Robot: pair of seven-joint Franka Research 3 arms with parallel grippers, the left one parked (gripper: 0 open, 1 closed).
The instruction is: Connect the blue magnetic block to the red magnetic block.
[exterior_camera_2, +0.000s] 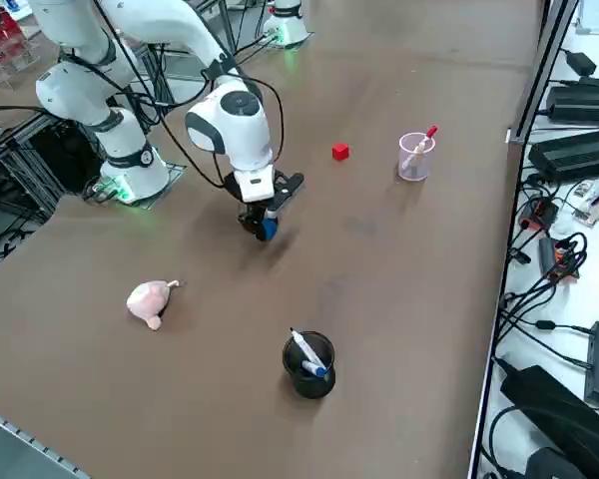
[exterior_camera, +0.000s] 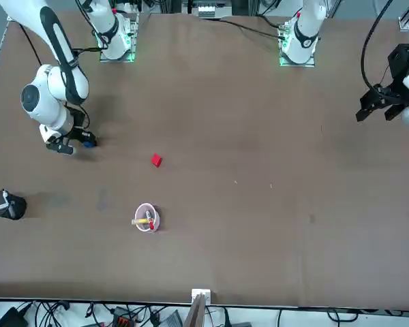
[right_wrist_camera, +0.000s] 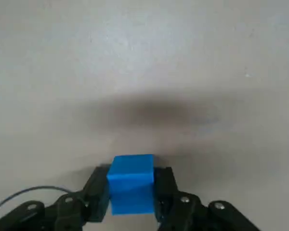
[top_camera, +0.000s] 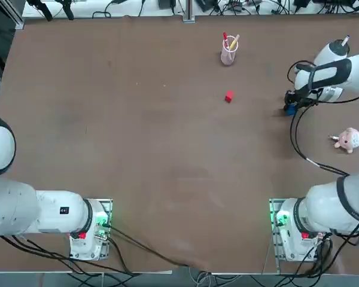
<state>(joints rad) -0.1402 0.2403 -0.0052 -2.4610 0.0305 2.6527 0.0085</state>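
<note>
Right end effector (right_wrist_camera: 130,202) clamps the blue magnetic block (right_wrist_camera: 131,183); I'd carry it low toward the red magnetic block (top_camera: 229,96), faces aligned.

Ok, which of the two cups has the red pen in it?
The clear pink cup beyond the red magnetic block. The black cup holds a blue-and-white pen instead.

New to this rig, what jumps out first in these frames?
The right arm's tool is shut on the blue magnetic block, low over the table near its right edge. The red magnetic block sits alone on the bare brown table, apart from the blue one, toward the middle. Beyond it stands a clear cup holding pens; a pink plush toy lies at the right edge.
</note>
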